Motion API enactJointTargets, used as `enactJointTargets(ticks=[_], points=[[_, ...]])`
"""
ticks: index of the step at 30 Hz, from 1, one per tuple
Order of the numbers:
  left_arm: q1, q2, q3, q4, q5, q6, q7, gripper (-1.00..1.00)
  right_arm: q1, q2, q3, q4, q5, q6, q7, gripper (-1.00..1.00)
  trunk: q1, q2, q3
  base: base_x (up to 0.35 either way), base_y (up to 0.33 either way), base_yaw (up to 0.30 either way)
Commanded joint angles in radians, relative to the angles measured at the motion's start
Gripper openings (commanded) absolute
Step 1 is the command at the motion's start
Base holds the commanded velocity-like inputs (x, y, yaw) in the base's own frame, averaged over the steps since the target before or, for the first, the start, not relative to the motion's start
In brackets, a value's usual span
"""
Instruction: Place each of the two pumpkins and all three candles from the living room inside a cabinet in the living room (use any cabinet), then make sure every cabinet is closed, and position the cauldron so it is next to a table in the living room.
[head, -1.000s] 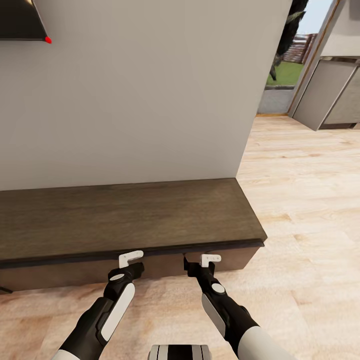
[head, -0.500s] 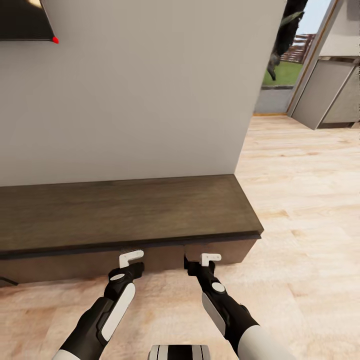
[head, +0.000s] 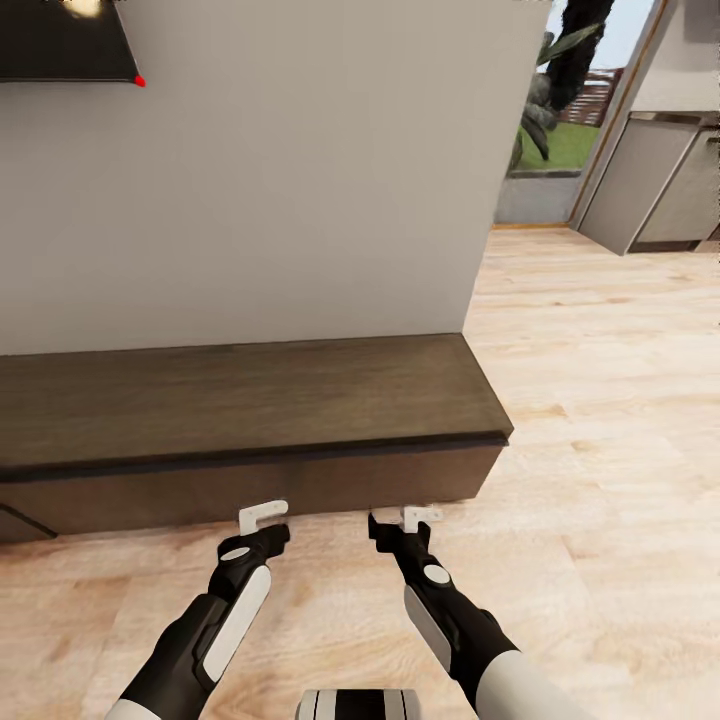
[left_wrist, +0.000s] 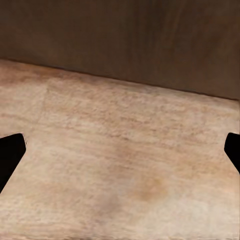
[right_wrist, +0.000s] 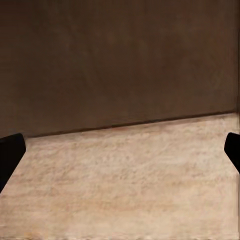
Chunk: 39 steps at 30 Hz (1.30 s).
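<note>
The cabinet (head: 250, 400) is a long, low dark-brown unit against the white wall, and its front panels (head: 300, 490) look shut along the stretch I can see. My left gripper (head: 262, 515) and right gripper (head: 420, 517) hover low over the wooden floor, just short of the cabinet's front. Both are open with nothing between the fingers. In the wrist views the left gripper (left_wrist: 120, 150) and the right gripper (right_wrist: 120, 150) have their dark fingertips spread wide, facing the cabinet's base and the floor. The pumpkins, candles and cauldron are out of view.
A dark screen (head: 60, 40) hangs on the wall at the upper left. The cabinet's right end (head: 495, 440) meets pale plank floor (head: 600, 400). That floor runs toward a doorway with a plant (head: 545, 110) and grey kitchen units (head: 650, 190).
The whole view has shifted, so the camera moved. The cabinet now sits a little farther from both grippers, with floor showing between them. The grippers stay open as before.
</note>
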Motion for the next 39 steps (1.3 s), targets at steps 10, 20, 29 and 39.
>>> enactJointTargets(ticks=[10, 20, 29, 39], points=[[-0.001, 0.004, 0.000, -0.043, 0.015, 0.033, 0.007, 1.00, -0.001, -0.001, 0.002, 0.000, -0.014, 0.124, -0.014, 1.00, -0.001, 0.000, -0.001, -0.245, -0.001, 0.000], [0.001, 0.009, 0.012, -0.135, 0.038, 0.258, 0.006, 1.00, -0.001, 0.003, -0.007, -0.022, -0.013, 0.406, -0.015, 1.00, -0.001, 0.000, -0.001, -0.102, -0.006, 0.000], [0.007, 0.025, 0.020, -0.133, 0.149, 0.295, 0.012, 1.00, 0.037, -0.001, -0.080, -0.185, -0.007, 0.460, -0.016, 1.00, -0.003, 0.001, 0.022, -0.004, 0.000, 0.000], [0.017, 0.051, 0.058, -0.043, 0.174, 0.293, 0.008, 1.00, 0.166, -0.037, -0.093, -0.308, -0.005, 0.455, -0.030, 1.00, -0.008, 0.003, 0.061, 0.000, 0.000, 0.000]])
